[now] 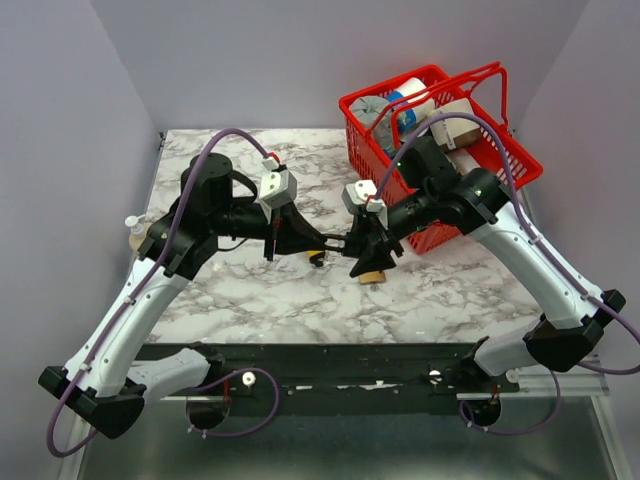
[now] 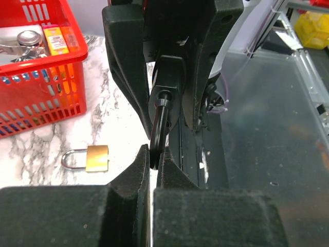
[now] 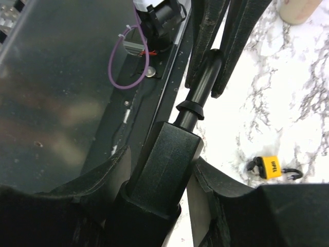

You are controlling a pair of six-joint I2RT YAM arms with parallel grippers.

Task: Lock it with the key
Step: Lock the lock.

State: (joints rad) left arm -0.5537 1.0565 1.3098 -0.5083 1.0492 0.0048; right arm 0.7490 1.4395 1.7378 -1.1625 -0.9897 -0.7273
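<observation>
A black lock body (image 3: 164, 170) is clamped in my right gripper (image 3: 162, 164), held above the marble table (image 1: 260, 290) at its middle. A black stem with a collar (image 3: 198, 103) sticks out of the lock's end. It is the lock's black U-shaped shackle (image 2: 160, 126), and my left gripper (image 2: 154, 154) is shut on its bend. In the top view the left gripper (image 1: 333, 243) and the right gripper (image 1: 353, 243) meet tip to tip. I cannot tell whether a key sits in the lock.
A brass padlock (image 2: 96, 158) lies on the table below the grippers. A small yellow padlock (image 3: 270, 167) lies nearby. A red basket (image 1: 440, 150) full of items stands at the back right. A pale bottle (image 1: 135, 232) stands at the left edge.
</observation>
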